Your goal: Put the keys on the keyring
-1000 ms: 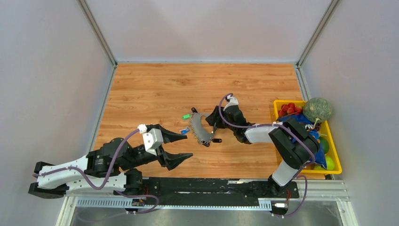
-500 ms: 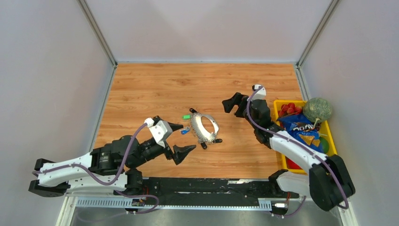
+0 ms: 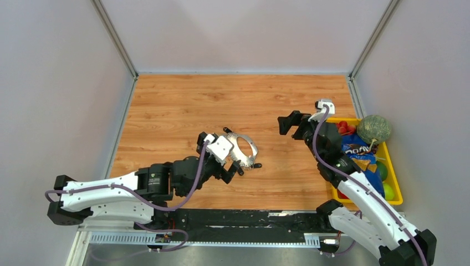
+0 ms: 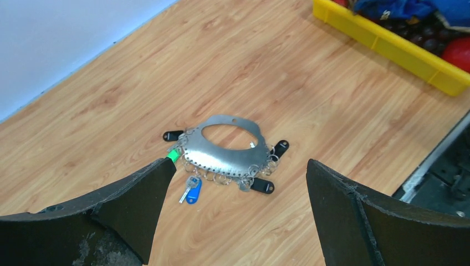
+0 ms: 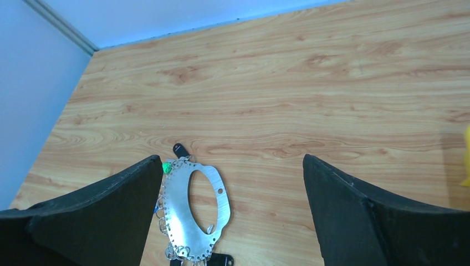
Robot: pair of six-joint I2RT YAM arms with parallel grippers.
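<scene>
A: What does the keyring [image 4: 219,158] look like?
B: It is a flat, silvery metal plate with an oval opening and a row of small wire rings along one edge — it lies flat on the wooden surface [image 4: 310,100], near the middle.
A: And the keys?
B: They are small and lie around its rim. The key with a green tag [image 4: 174,154] and the key with a blue tag [image 4: 192,192] are on one side, and the dark-headed keys [image 4: 262,185] touch the small rings. Whether the blue one hangs on a ring, I cannot tell.
A: The grippers?
B: The left gripper [image 4: 239,163] hovers over the keyring with its black fingers spread wide, holding nothing; in the top view it hides part of the plate. The right gripper [image 5: 233,159] is spread and empty too, well apart from the keyring. It is close to the yellow plastic tray [image 4: 388,47] — a netted melon [image 3: 373,128] and a blue snack bag [image 3: 354,152] lie inside.
</scene>
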